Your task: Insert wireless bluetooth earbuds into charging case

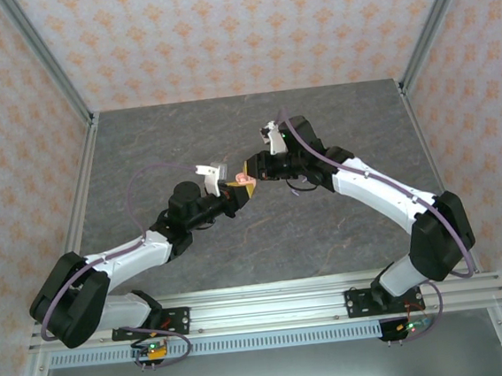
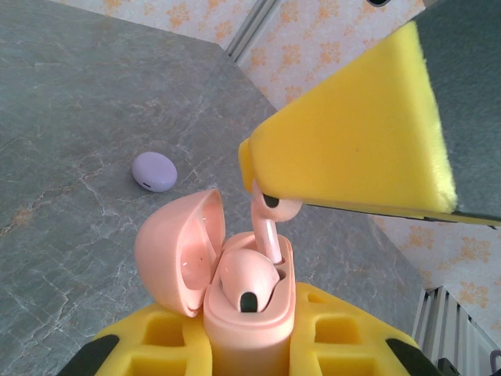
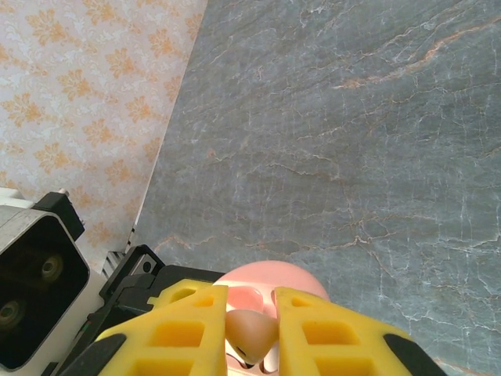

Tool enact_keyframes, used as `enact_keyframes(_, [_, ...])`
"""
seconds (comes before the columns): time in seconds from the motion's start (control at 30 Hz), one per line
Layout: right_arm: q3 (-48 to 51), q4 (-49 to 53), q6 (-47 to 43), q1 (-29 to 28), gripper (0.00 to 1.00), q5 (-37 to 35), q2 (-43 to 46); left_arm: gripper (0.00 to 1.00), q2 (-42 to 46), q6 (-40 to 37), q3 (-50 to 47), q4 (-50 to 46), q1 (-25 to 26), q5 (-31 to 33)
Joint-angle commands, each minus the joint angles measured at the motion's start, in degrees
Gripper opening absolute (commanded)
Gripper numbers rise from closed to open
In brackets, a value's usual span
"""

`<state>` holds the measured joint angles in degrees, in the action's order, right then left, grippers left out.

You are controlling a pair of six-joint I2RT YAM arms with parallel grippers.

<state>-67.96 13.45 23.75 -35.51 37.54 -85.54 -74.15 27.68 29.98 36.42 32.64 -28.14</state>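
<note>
My left gripper [image 2: 250, 341] is shut on a salmon-pink charging case [image 2: 249, 325] and holds it upright above the table, its lid [image 2: 176, 247] swung open to the left. One pink earbud [image 2: 246, 276] sits in the case. A second pink earbud [image 2: 272, 223] has its stem tip down in the other slot and its head pinched between the yellow pads [image 2: 352, 149] of my right gripper [image 3: 250, 329]. In the right wrist view this earbud [image 3: 252, 333] shows between the pads, over the case lid [image 3: 266, 278]. Both grippers [image 1: 231, 188] [image 1: 252, 175] meet mid-table.
A shut lilac round case [image 2: 153, 171] lies on the grey marbled tabletop [image 2: 70, 117] beyond the pink case. Patterned walls with metal posts [image 1: 43, 57] enclose the table. The left arm's wrist camera [image 3: 31, 290] shows beside my right gripper.
</note>
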Motion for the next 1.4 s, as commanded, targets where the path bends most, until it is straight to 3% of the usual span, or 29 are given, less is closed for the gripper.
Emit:
enact_keyframes(0.0, [0.7,1.2,-1.4,-0.5,0.20,0.7,1.8,0.08,1.7,0.6,1.8,0.7,0.7,0.4])
enact_keyframes(0.2, [0.5,2.0,-1.8,-0.9,0.21,1.0,1.6,0.08,2.1,-0.2,2.1,0.9,0.7,-0.9])
enact_keyframes(0.53, [-0.2,4.1,-3.1,-1.1,0.33,1.1,2.7,0.08,3.7,-3.7,3.1,-2.5,1.0,-1.1])
enact_keyframes(0.7, [-0.9,5.3,-4.0,-1.1,0.34,1.1,3.2,0.08,3.9,-5.2,3.3,-3.7,1.5,-1.3])
enact_keyframes(1.2, [-2.2,9.1,-6.1,-1.2,0.54,-0.2,7.5,0.07,5.9,-15.9,3.1,-7.3,5.3,1.6])
enact_keyframes(1.37, [-3.4,12.9,-8.2,-1.2,0.55,-2.8,9.6,0.07,7.1,-17.1,2.1,-7.0,5.7,3.5])
